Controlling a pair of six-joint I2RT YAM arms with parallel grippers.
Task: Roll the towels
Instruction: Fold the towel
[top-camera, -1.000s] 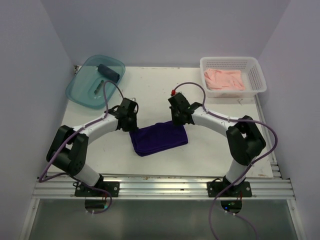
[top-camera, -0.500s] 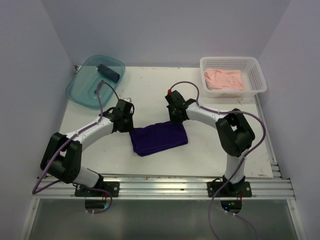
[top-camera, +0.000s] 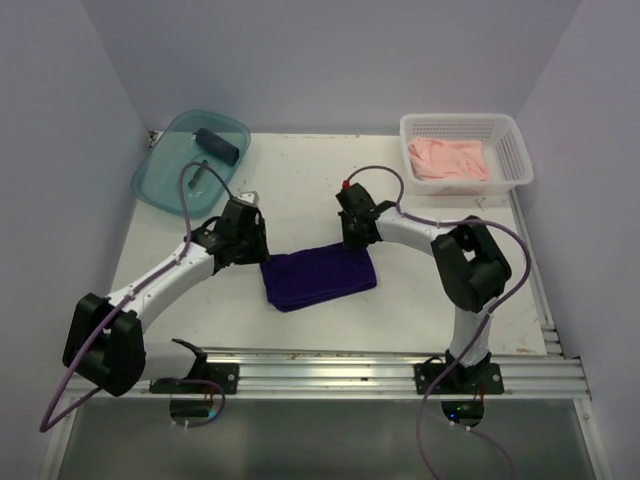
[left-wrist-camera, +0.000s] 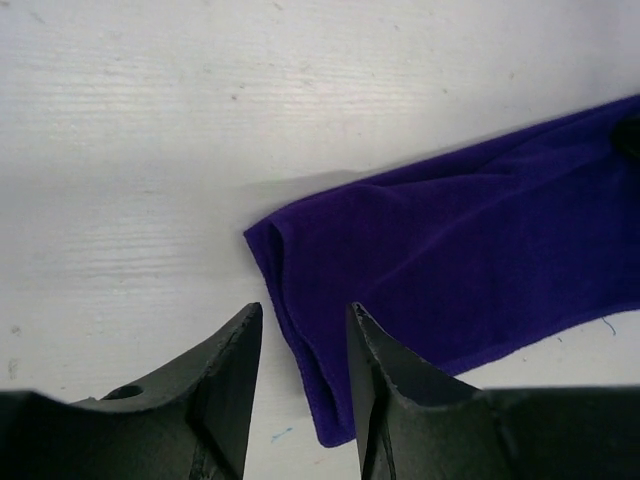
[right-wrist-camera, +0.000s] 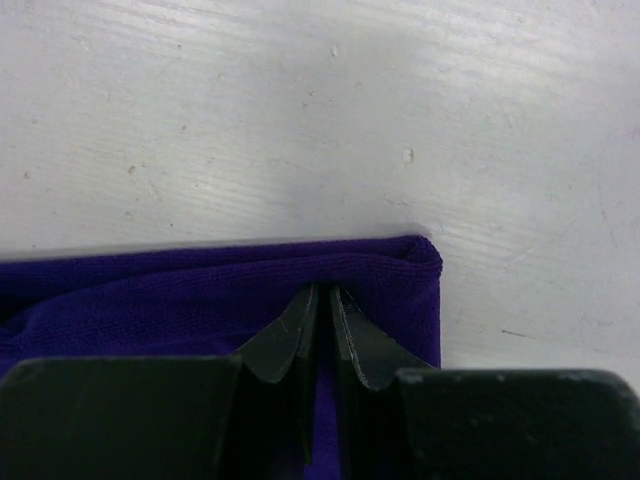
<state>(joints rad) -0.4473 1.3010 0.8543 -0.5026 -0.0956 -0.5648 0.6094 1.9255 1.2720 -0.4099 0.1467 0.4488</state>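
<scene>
Near the middle of the bench (top-camera: 300, 190) the folded purple towel (top-camera: 320, 280) lies flat, the right end effector (right-wrist-camera: 322, 297) pinched narrow on its far right corner, apparently as anchor, while the left end effector (left-wrist-camera: 303, 325) hovers half-parted above the far left corner, probably to grip it for rolling.

A folded towel (top-camera: 318, 279) lies mid-way on the surface (top-camera: 420, 310). Far left, a rolled towel (top-camera: 220, 146) sits in a tub (top-camera: 160, 185); far right, a loose towel (top-camera: 450, 160) lies in a basket (top-camera: 512, 150).
</scene>
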